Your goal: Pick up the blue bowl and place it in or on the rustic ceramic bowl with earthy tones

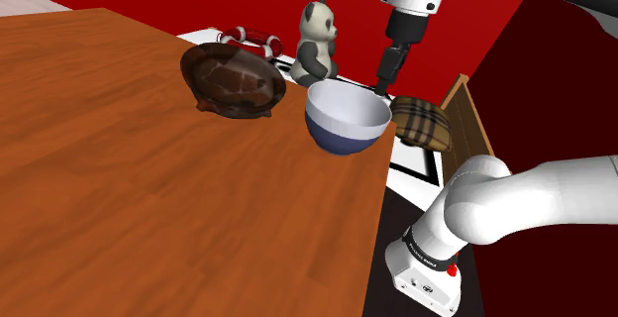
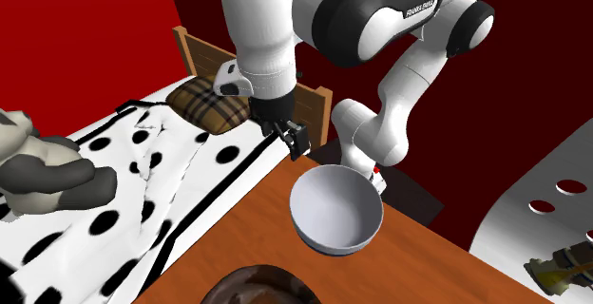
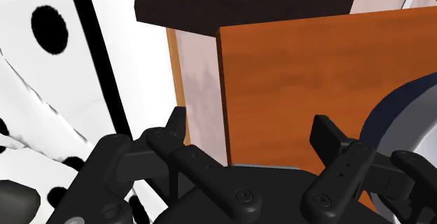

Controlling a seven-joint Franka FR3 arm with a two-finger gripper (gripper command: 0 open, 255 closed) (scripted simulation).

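The blue bowl (image 1: 347, 119) has a white inside and stands upright near the wooden table's edge; it also shows from above (image 2: 336, 209). The rustic brown bowl (image 1: 235, 79) sits further in on the table, a little apart from the blue one, and its rim (image 2: 258, 288) shows at the second exterior view's bottom. My gripper (image 1: 385, 75) hangs just above the table edge beside the blue bowl's rim, on the bed side (image 2: 296, 143). In the wrist view the gripper (image 3: 252, 128) is open over bare wood, with the blue bowl (image 3: 396, 107) off to one side of the fingers.
A bed with a black-dotted white cover (image 2: 143, 188) runs along the table (image 1: 119, 186). On it lie a plaid cushion (image 1: 422, 123), a toy panda (image 1: 317, 40) and a red-and-white ring (image 1: 253, 40). A wooden headboard (image 2: 204, 60) stands behind the cushion.
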